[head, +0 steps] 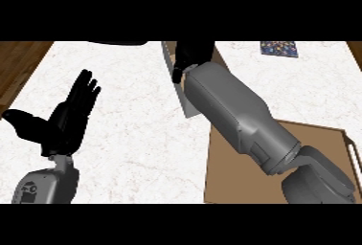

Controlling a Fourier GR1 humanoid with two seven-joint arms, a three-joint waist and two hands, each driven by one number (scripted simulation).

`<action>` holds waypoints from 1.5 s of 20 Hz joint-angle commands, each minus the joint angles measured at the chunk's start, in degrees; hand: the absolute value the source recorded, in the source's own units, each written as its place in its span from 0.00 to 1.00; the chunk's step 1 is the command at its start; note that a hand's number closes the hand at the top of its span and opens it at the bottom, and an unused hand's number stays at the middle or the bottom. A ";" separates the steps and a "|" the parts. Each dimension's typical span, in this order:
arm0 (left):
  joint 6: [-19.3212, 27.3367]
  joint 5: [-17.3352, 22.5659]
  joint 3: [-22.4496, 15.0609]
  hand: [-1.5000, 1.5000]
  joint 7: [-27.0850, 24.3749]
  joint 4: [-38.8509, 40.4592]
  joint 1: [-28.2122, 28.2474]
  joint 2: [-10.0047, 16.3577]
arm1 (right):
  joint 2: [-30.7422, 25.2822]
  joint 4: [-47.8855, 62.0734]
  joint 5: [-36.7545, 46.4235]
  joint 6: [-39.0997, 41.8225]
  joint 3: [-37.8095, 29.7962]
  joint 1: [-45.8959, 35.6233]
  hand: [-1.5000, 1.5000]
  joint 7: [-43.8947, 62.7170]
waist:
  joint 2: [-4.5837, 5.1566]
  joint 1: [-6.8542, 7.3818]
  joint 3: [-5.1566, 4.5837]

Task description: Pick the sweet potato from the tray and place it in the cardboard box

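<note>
Tray of flat brown wood (233,162) lies nearest, under our grey right forearm (233,112), with no sweet potato on its bare part; our black left hand (67,115) rests spread at the left. Farther off, our black right hand (192,55) hangs by what we take for the cardboard box (220,51); whether it holds anything we cannot tell. The potato, we judge, is stiff, weighty and rough-skinned, best grasped round its middle.

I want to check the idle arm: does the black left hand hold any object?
No, the black left hand is open with straight fingers above the white marble counter, and nothing is in it.
</note>
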 commanded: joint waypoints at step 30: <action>0.46 -0.59 1.33 0.50 -2.97 -0.31 5.54 -0.44 | 0.55 -22.19 -31.63 -39.97 -24.73 22.80 0.00 -51.38 | -0.22 -4.45 0.03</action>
